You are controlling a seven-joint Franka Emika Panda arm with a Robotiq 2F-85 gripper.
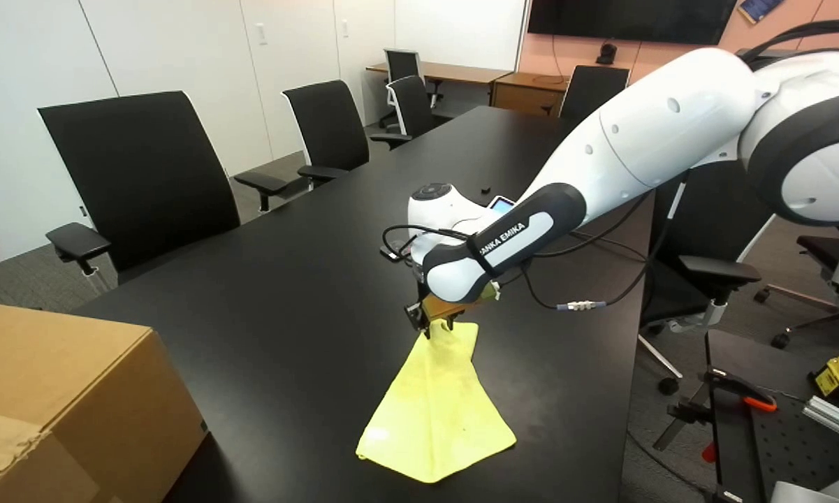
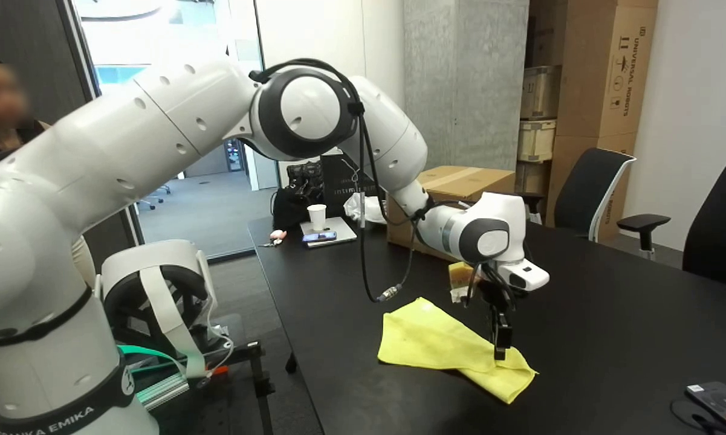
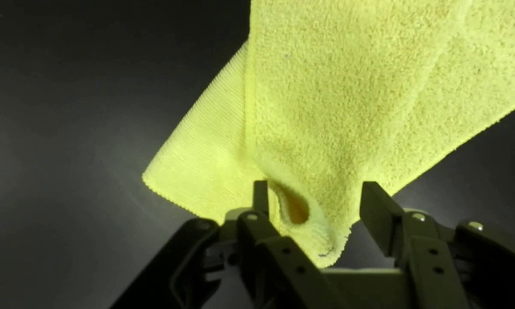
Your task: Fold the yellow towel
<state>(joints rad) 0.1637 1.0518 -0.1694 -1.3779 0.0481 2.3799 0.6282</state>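
The yellow towel [image 1: 436, 412] lies on the black table, partly folded over itself, and shows in both exterior views [image 2: 438, 341]. In the wrist view the towel [image 3: 347, 98] has a fuzzy upper layer crossing a ribbed flap at the left. Its near corner is bunched, with a small raised hollow fold. My gripper [image 3: 315, 189] is open, its fingers apart on either side of this bunched corner. In both exterior views the gripper [image 1: 439, 330] [image 2: 500, 347] points down at the towel's narrow end, low over the table. I cannot tell whether the fingertips touch the cloth.
A large cardboard box [image 1: 84, 405] stands on the table [image 1: 286, 335] and also shows in an exterior view [image 2: 471, 180]. A paper cup [image 2: 317, 216] and a phone [image 2: 319, 237] sit on a laptop. A conference device [image 2: 722, 402] lies at the table's near side. Chairs line the table.
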